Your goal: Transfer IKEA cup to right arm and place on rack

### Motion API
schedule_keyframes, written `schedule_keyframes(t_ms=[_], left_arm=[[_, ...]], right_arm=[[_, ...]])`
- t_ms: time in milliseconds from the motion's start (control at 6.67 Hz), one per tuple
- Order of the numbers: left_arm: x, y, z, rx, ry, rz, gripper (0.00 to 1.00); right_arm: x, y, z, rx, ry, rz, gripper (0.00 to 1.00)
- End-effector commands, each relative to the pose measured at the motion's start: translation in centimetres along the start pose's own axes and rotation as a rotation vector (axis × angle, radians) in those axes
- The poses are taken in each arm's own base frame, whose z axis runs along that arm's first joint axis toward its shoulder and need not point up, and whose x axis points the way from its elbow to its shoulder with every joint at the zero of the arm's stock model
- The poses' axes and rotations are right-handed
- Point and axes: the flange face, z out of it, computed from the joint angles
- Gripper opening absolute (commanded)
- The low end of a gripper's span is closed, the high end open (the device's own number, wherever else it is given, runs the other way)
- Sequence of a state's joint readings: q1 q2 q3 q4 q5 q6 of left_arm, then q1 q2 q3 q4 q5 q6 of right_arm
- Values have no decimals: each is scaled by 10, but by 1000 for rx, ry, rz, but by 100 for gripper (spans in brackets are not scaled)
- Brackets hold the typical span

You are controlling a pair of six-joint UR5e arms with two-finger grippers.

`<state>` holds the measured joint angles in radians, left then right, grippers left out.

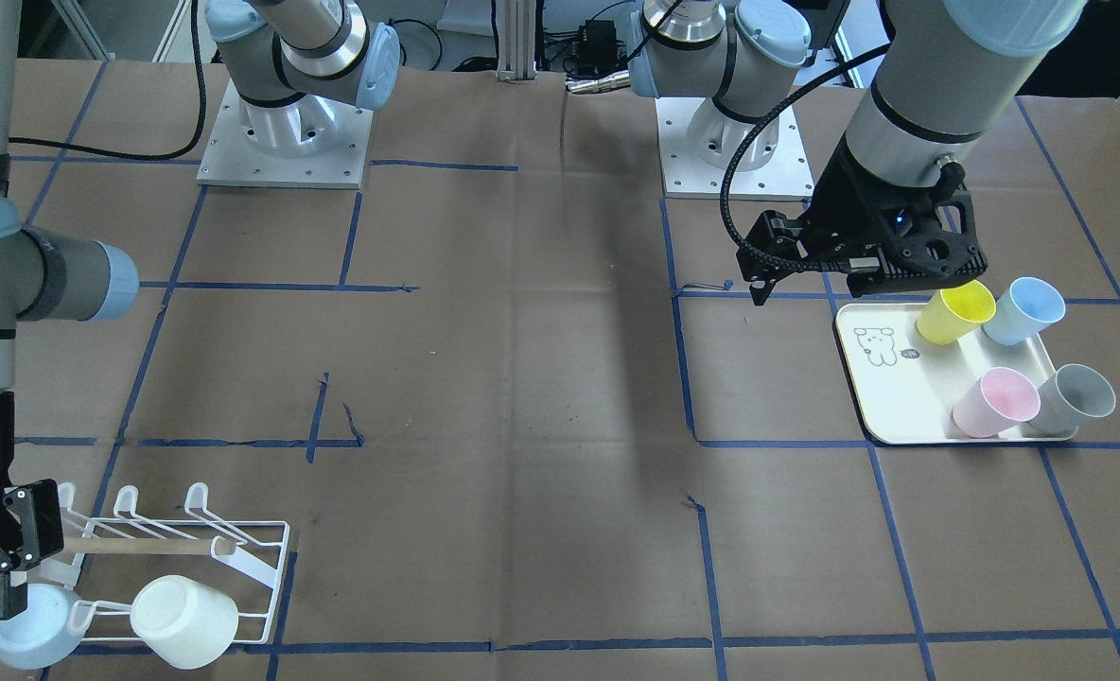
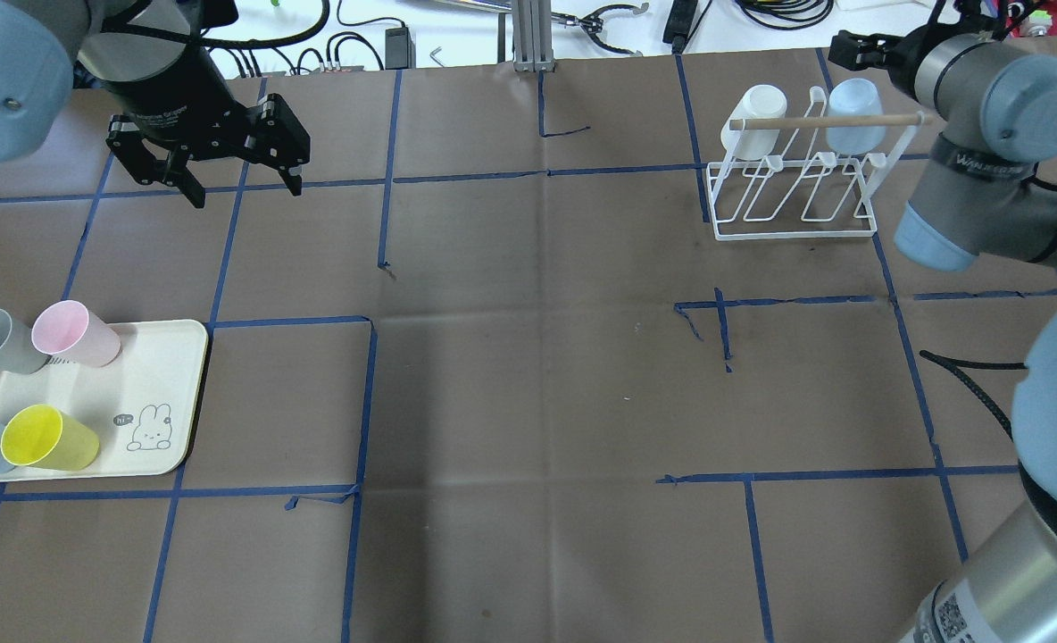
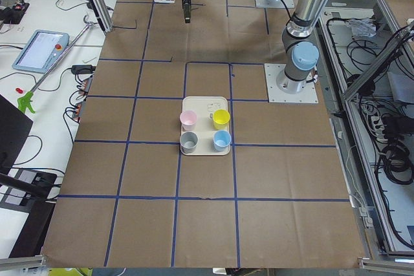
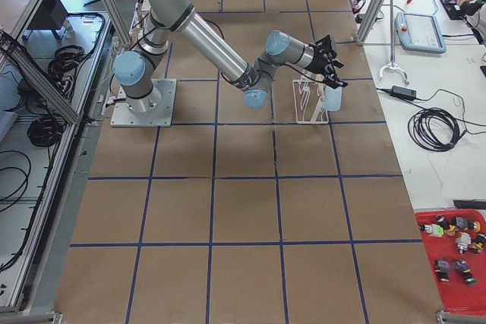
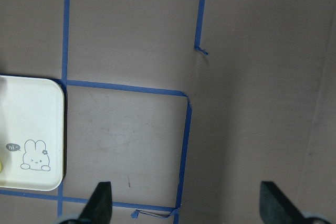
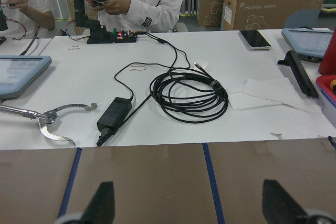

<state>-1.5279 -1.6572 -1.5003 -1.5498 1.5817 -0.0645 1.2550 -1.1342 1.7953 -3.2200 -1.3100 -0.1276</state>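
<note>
Brown-papered bench, far right corner: blue cup hung on rack, right gripper splayed empty; left gripper likewise, ready for tray cups

The IKEA cup, pale blue and smooth-sided, is hanging upside down and tilted on a prong at the far side of the rack, at its end nearest the right arm. The rack, white wire with loop-tipped prongs and a wooden dowel across its top, is standing upright on the table near the far right corner. The right arm, silver-grey with pale-blue joint caps, is reaching out over the rack. Its black claw is hanging just above the cup with jaws spread wide and nothing between them.
</note>
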Motion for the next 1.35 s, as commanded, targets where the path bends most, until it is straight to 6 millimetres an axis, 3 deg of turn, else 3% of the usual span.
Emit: schedule_keyframes(t_ms=[0, 150, 300, 600, 900, 1050, 1200], left_arm=[[0, -1, 0, 4, 4, -5, 99], [1, -1, 0, 5, 7, -6, 99], [1, -1, 0, 4, 7, -6, 99], [1, 0, -2, 7, 8, -9, 99], [2, -1, -1, 5, 8, -21, 99], [2, 0, -1, 5, 8, -20, 99], [2, 0, -1, 5, 8, -20, 99]], right_arm=[[-11, -48, -61, -192, -25, 45, 100], [-18, -62, -88, -289, -40, 67, 100], [-28, -58, -105, -426, -64, 94, 100], [-58, -31, -122, -744, -129, 139, 100], [-117, -40, -141, -897, -65, 27, 100], [-152, -39, -152, -916, 23, 7, 100], [-173, -33, -162, -943, 30, 19, 100]])
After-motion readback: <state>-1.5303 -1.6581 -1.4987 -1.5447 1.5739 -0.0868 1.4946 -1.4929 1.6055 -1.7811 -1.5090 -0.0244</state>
